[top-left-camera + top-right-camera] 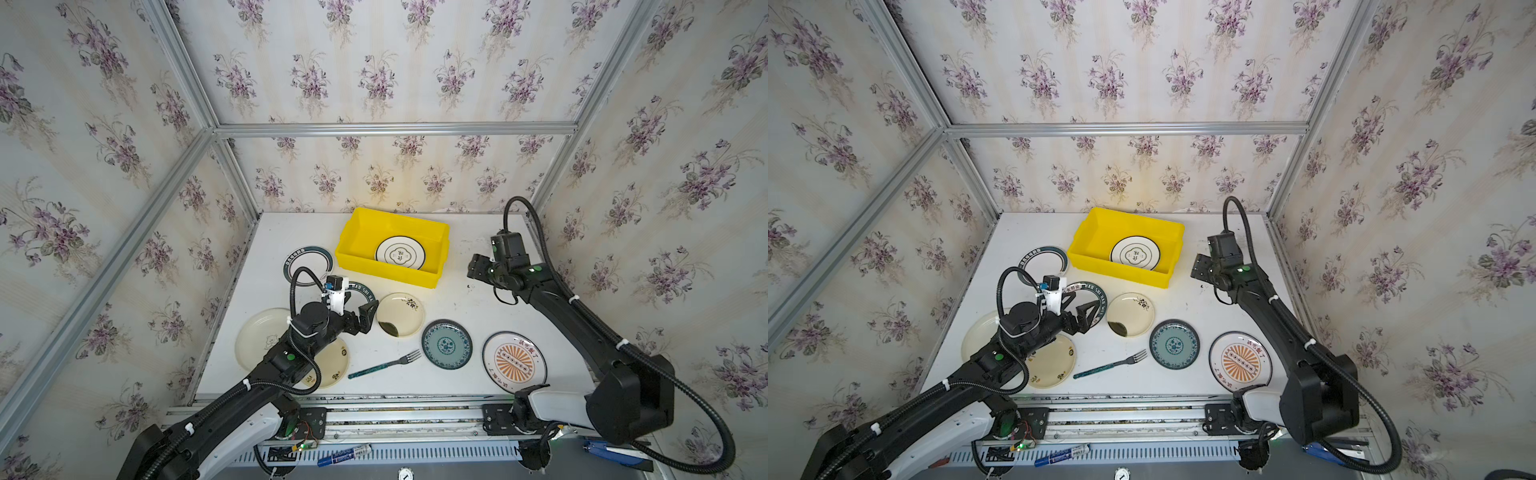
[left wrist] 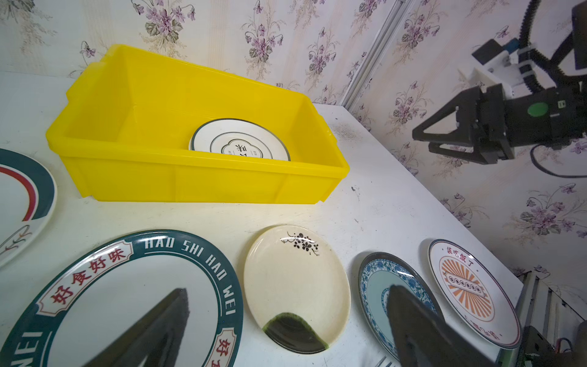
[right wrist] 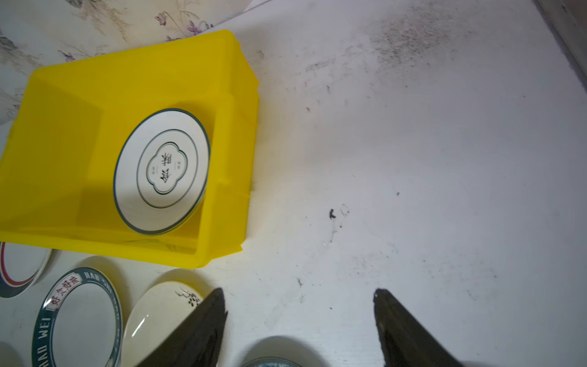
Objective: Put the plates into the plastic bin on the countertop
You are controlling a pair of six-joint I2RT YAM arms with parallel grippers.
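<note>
In both top views the bright yellow rectangular plastic bin (image 1: 386,272) stands toward the back of the white speckled surface (image 1: 461,307). One white round plate with a thin dark rim (image 1: 400,252) lies flat inside it, and the other plates lie loose in front. The left gripper (image 1: 357,305) hovers wide and empty above them. The right gripper (image 1: 1200,266) hangs just beside the bin.

In the left wrist view, the left gripper (image 2: 287,289) spreads over the white round plate with a broad teal lettered rim (image 2: 104,295) and the cream round plate with a dark green patch (image 2: 295,279). Both look stiff, glossy and shallow, so they are probably slippery. The raised rim seems the place to pinch, with one finger worked under the lip.

In the right wrist view, the right gripper (image 3: 298,290) stands parted with nothing between its fingers, over bare surface.
</note>
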